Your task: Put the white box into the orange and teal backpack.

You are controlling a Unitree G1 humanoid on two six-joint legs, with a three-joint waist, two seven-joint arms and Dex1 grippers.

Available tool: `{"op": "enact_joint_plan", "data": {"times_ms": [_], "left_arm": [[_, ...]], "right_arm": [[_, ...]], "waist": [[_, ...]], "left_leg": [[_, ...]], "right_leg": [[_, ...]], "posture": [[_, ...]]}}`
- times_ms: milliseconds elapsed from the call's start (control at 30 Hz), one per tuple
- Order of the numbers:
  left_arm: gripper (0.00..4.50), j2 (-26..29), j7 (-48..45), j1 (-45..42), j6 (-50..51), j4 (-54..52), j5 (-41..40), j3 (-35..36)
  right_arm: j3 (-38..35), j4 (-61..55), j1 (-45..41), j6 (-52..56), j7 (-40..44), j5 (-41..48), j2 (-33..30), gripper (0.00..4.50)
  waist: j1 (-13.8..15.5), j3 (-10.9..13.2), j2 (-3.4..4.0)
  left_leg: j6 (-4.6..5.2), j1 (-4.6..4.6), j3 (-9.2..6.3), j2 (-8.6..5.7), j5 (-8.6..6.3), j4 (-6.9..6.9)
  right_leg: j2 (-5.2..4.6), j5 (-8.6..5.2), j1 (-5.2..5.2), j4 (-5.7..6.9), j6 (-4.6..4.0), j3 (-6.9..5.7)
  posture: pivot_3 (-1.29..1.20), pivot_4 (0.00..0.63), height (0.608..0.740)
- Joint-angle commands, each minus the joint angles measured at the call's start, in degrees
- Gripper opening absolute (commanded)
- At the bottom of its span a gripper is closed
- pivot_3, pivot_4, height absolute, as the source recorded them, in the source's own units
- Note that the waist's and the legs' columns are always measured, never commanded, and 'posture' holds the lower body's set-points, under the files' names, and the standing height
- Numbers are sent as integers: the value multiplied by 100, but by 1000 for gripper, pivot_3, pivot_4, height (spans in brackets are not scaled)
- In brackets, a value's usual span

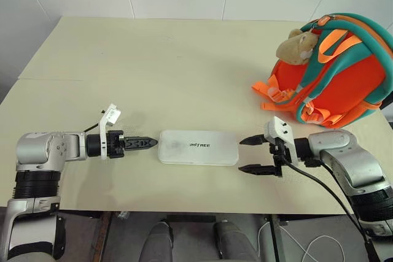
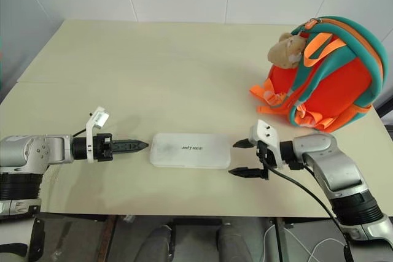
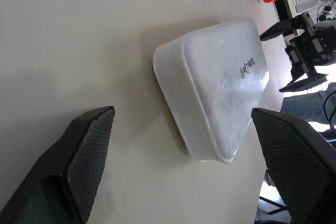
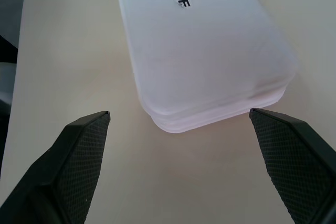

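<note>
The flat, elongated white plastic box [image 1: 198, 147] with rounded corners lies near the front edge of the pale beige table [image 1: 153, 59], flanked by the left gripper [image 3: 184, 150] and right gripper [image 1: 253, 154], both spread wide and holding nothing. It looks stiff, light and smooth enough to slip, so I'd pinch its two short ends evenly. The rounded orange fabric backpack with teal straps [image 1: 344, 84] sits by the table's right edge, well apart from the box.

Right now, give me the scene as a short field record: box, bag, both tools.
box: flat white plastic case with dark lettering, lying flat on the beige table, ungripped
bag: rounded orange backpack with teal trim, on the table's far right, tan plush toy on it
left tool: open, at the case's left end, apart
right tool: open, at the case's right end, apart
</note>
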Motion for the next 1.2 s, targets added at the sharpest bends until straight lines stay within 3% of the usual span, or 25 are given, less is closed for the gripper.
{"op": "enact_joint_plan", "data": {"times_ms": [33,333,700,800,967,1200], "left_arm": [[4462,-243,312,83,608,31,-157,-78],[4462,-573,690,122,1378,-49,-335,-318],[4462,-733,1059,-78,1440,593,-822,-222],[3900,-681,1103,-55,1440,565,-881,-310],[2361,-640,1096,-54,1440,569,-1020,-320],[1292,-524,961,-111,1440,279,-1189,-475]], "right_arm": [[-7,-61,-85,-159,-4,-11,54,4500],[252,60,-262,-288,-99,-129,477,4500],[354,-60,-360,-197,-281,-167,757,4500],[336,-106,-290,-207,-323,-183,698,4500],[292,-170,-226,-189,-390,-172,652,4500],[-214,-911,136,247,-828,205,578,4500]], "waist": [[9,0,0],[12,-7,8],[90,-9,11],[112,-9,11],[110,-8,10],[146,-10,1]], "left_leg": [[0,0,0,-1,0,0],[-2,15,-3,-7,-4,9],[-7,45,-3,-11,-15,-2],[-7,45,-3,-11,-15,-1],[-8,44,-2,-11,-16,-12],[-10,45,-8,-13,-15,-3]], "right_leg": [[-1,0,0,0,0,0],[-7,1,30,-16,2,-3],[-14,-4,62,-36,6,-4],[-14,-4,62,-36,6,-4],[-14,-5,58,-41,5,-4],[-18,-5,67,-41,4,-14]], "posture": [[0,150,740],[0,150,740],[0,150,740],[0,150,740],[0,150,740],[0,150,740]]}}
